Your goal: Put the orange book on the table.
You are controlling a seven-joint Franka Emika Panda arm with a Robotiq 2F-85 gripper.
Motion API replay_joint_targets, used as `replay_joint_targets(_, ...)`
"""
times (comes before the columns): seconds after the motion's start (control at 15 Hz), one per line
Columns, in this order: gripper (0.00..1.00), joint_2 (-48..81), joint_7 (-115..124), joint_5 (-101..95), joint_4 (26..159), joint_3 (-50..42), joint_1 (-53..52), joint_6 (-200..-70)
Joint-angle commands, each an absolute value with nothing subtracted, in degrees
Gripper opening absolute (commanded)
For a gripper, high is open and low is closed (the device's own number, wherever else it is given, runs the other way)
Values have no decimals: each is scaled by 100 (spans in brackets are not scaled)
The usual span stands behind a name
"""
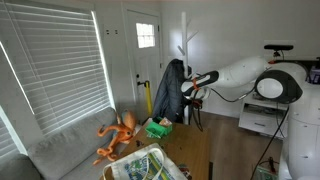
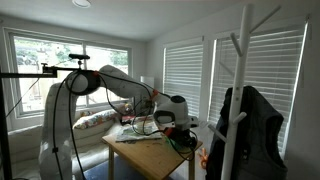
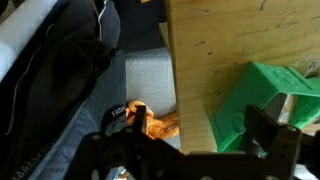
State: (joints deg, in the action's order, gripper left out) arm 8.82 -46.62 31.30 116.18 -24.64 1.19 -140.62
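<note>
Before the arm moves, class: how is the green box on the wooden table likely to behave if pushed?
The green box looks like hollow moulded plastic, so it is probably stiff and light for its size. On the smooth wooden table it would likely slide rather than tip.

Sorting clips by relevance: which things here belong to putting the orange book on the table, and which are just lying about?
Job: table, gripper; no orange book clearly visible.
Lying about: green box, orange plush toy, dark jacket, coat rack, grey couch.
</note>
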Motion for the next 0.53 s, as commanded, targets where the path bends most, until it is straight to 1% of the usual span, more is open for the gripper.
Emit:
replay_joint_targets(0.0, 100, 894, -4498, 2955, 11617, -1856, 692, -14295)
replay_joint_targets(0.2, 100, 1133, -4567, 3034, 11322, -1540, 1032, -14482)
replay_joint_targets(0.4, 100, 1407, -4479, 3061, 10814, -1258, 1365, -13846)
replay_joint_targets(0.47, 100, 1500, -4528, 3117, 10577, -1174, 1494, -13429)
